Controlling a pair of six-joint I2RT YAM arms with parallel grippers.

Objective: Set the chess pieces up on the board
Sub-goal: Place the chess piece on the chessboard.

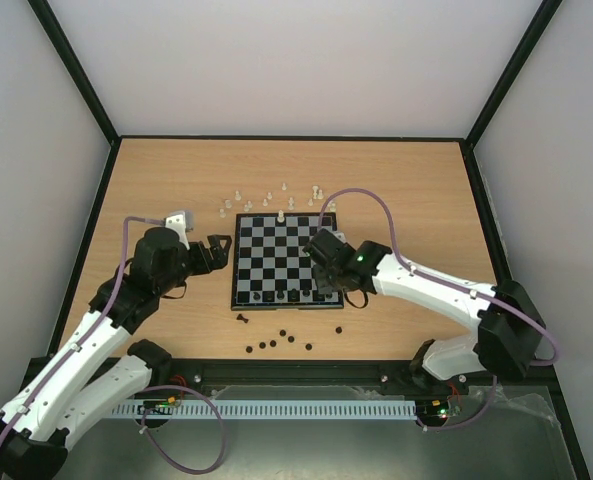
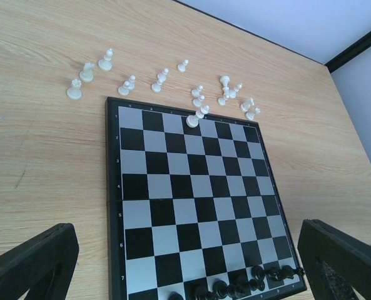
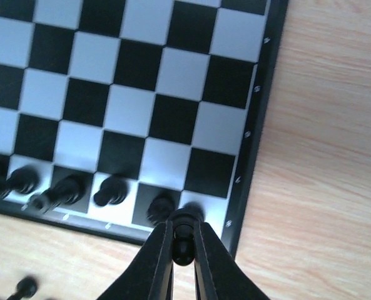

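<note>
The board (image 1: pixel 276 255) lies mid-table, with black and silvery checks. My right gripper (image 3: pixel 183 224) is shut on a small black chess piece (image 3: pixel 182 247), held over the board's near right corner square. Beside it, several black pieces (image 3: pixel 110 190) stand along that edge row. One white piece (image 2: pixel 192 120) stands on the far row. Several white pieces (image 2: pixel 160 80) are scattered on the table beyond the board. Several loose black pieces (image 1: pixel 276 342) lie on the table in front of it. My left gripper (image 1: pixel 219 250) hovers open at the board's left side, holding nothing.
The wooden table (image 1: pixel 416 190) is enclosed by white walls with a dark frame. A black piece (image 3: pixel 25 287) lies on the wood near the board's near edge. The right arm (image 1: pixel 426 290) stretches over the table's right front.
</note>
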